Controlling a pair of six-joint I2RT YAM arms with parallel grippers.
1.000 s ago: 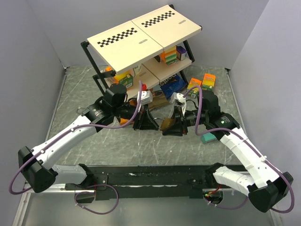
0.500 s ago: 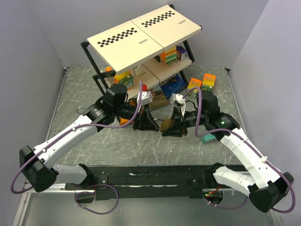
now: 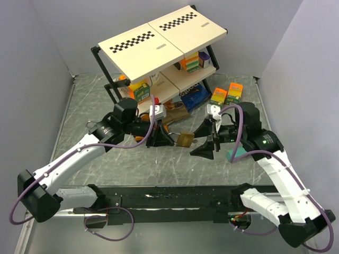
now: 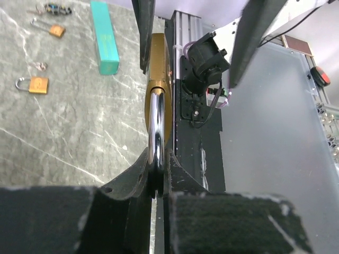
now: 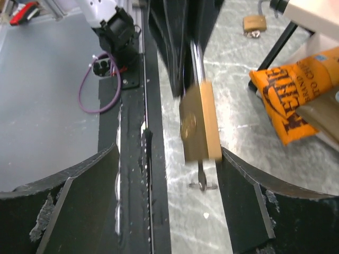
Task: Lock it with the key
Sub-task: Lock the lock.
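top external: padlock [image 3: 185,139] in left tool [image 3: 167,140], near right tool [image 3: 204,141]

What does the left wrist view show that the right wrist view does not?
Only the left wrist view: the teal box lying on the table. Only the right wrist view: the orange snack bag and the inserted key. Both: the brass padlock held by the left claw, and the open right claw.
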